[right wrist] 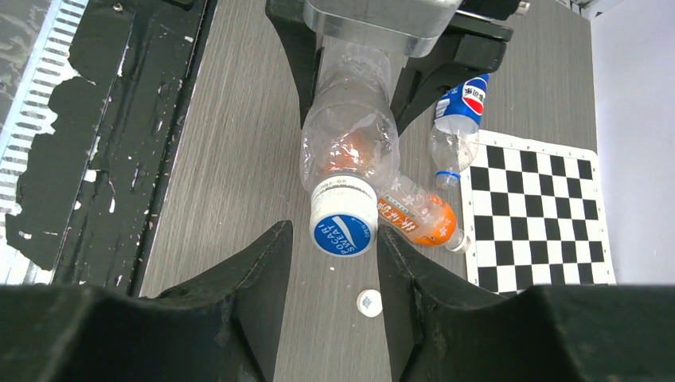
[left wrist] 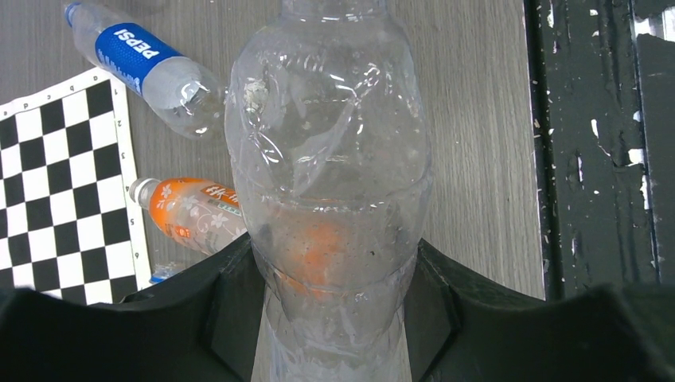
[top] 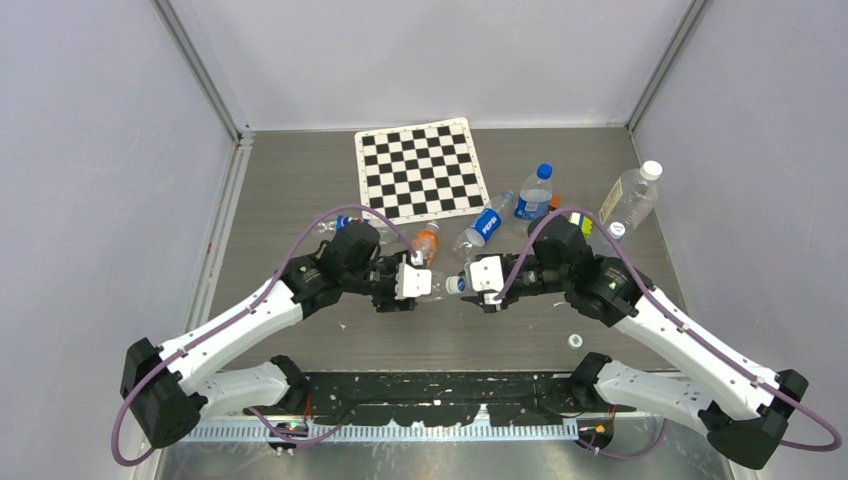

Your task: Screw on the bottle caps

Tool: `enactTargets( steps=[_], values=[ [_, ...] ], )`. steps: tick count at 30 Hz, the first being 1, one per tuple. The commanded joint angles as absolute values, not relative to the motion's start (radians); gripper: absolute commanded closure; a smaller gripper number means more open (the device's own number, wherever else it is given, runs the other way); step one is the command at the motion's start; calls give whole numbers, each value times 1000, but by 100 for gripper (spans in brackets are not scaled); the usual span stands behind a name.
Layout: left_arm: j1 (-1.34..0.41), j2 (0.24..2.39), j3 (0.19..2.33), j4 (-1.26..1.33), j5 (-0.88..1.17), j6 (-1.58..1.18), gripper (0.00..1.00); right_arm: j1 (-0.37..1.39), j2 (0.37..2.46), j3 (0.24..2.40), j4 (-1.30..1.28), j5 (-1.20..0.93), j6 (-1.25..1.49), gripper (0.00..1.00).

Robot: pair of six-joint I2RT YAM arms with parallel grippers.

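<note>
Closing squarely on the blue-and-white cap (right wrist: 343, 227) matters most now, I judge: the right gripper (right wrist: 334, 239) has its jaws spread just either side of it, a sliver of gap showing, and should centre on the cap's axis before twisting. The left gripper (left wrist: 334, 270) has its jaws pinching the clear bottle (left wrist: 330, 143), held level over the surface (top: 300, 200), long axis running arm to arm, cap on the neck facing the right wrist

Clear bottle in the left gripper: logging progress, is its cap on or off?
On: the blue-and-white cap sits on the clear bottle's neck, between the right gripper's fingers. How tight, cannot tell.
</note>
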State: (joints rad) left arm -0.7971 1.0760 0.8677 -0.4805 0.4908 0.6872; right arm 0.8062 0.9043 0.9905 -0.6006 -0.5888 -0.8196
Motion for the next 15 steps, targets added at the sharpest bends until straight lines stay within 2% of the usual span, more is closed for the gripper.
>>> enactTargets(
  steps=[1, 9, 15],
  values=[
    [-793, 1079, 918, -473, 533, 675, 87, 823, 921, 1025, -584, -591, -863, 52],
    [-793, 1080, 919, -474, 540, 672, 87, 837, 944, 1017, -569, -569, -872, 58],
    [-793, 1072, 910, -457, 501, 674, 87, 838, 967, 1010, -572, -530, -740, 89]
  ],
)
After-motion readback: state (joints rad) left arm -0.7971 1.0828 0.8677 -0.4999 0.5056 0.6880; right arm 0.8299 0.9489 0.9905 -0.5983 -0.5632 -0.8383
